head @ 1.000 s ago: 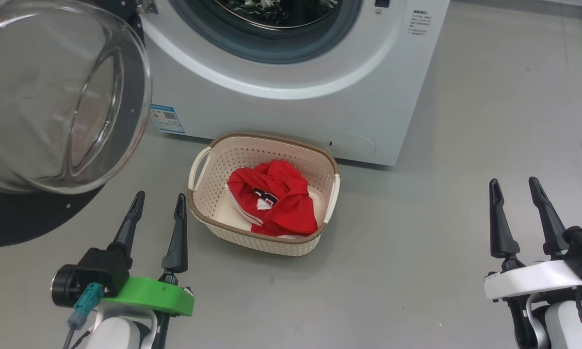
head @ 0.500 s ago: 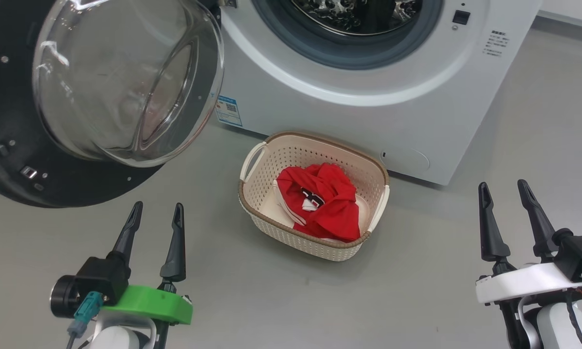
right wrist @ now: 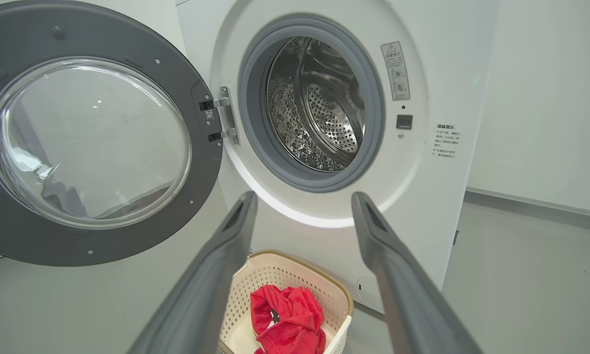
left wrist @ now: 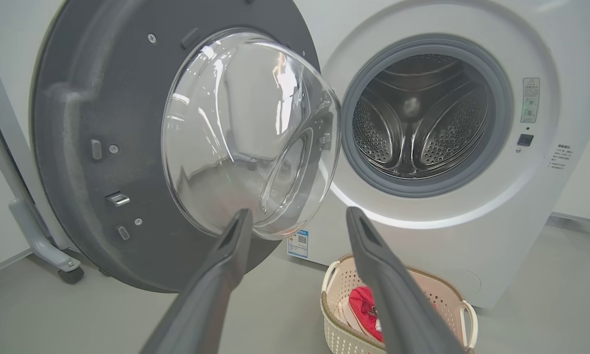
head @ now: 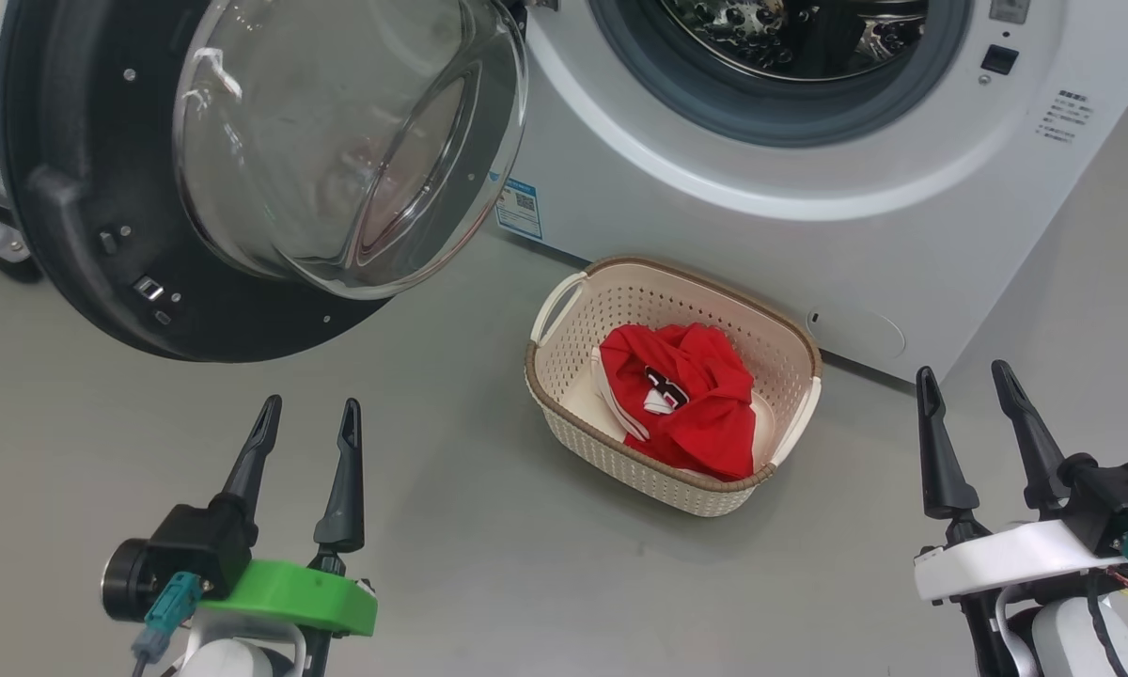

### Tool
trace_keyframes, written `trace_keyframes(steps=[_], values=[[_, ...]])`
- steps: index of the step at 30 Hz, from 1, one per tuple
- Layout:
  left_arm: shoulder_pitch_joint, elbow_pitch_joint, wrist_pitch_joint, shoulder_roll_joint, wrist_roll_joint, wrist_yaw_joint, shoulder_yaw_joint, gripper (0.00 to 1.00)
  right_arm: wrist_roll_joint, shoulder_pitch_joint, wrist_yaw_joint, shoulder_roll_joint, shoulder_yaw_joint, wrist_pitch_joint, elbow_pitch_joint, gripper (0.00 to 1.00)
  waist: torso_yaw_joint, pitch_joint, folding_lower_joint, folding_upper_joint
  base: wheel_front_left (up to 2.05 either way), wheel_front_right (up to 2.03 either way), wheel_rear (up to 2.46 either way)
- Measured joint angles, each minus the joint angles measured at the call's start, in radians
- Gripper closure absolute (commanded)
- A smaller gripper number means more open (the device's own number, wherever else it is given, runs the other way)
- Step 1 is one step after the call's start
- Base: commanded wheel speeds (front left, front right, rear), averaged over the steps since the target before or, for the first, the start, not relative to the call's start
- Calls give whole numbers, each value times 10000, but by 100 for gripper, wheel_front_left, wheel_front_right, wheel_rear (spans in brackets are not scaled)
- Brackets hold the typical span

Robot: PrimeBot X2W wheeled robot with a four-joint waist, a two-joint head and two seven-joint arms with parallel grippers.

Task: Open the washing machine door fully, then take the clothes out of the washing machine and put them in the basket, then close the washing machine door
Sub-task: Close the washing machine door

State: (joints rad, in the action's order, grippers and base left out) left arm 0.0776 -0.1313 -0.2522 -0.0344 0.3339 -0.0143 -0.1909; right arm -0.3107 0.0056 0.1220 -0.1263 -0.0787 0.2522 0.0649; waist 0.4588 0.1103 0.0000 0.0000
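1 door (head: pixel 66 216) beyond left tool (head: pixel 311 405)

The washing machine door (head: pixel 66 188) is dull, dark plastic, a bit grainy, and its window (head: pixel 338 141) is clear, shiny glass. The washing machine (head: pixel 714 235) is smooth, glossy white. Its drum (left wrist: pixel 413 128) is shiny metal full of little holes, with a dull grey rubber seal (left wrist: pixel 423 188) round it. The basket (head: pixel 639 470) is cream plastic with holes and a brown woven-look rim. The clothes (head: pixel 705 423) are soft red cloth. The floor (head: pixel 489 564) is smooth, dull grey.
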Motion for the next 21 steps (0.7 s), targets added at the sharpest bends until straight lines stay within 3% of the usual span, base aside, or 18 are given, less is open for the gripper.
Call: trace_keyframes(steps=[21], values=[[-341, 255, 0, -13, -10, 102, 316, 0, 79, 31, 0, -8, -596, 0, 98, 0, 810, -213, 0, 0, 0, 0, 0]])
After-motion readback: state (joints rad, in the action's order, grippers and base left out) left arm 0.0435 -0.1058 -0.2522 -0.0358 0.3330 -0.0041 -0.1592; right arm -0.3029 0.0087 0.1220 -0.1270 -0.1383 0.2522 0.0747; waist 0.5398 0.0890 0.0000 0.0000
